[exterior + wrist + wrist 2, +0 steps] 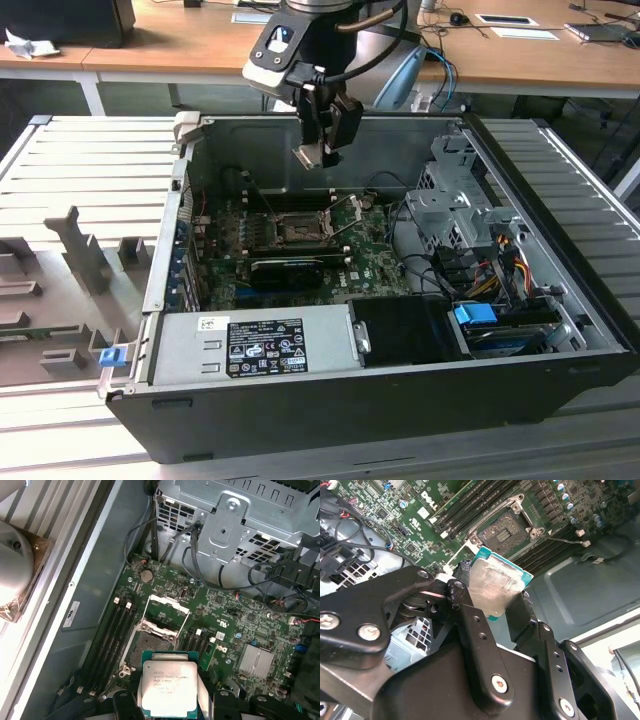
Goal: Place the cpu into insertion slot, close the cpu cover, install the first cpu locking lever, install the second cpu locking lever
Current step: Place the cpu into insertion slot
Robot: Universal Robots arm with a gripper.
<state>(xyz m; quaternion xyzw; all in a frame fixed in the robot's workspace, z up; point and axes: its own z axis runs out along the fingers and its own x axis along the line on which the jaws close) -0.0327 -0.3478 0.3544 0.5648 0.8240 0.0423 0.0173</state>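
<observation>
Above the green motherboard point(370, 250), I see my gripper point(325, 150) squeezing the cpu point(495, 582) between its two fingers, up in the air. Down below it sits the insertion slot point(150, 647), open, with the cpu cover point(170, 604) tipped up. The big computer case point(300, 400) lies open on a grey table point(70, 160) with long ridges. Behind it stand brown wooden desks point(150, 45).
</observation>
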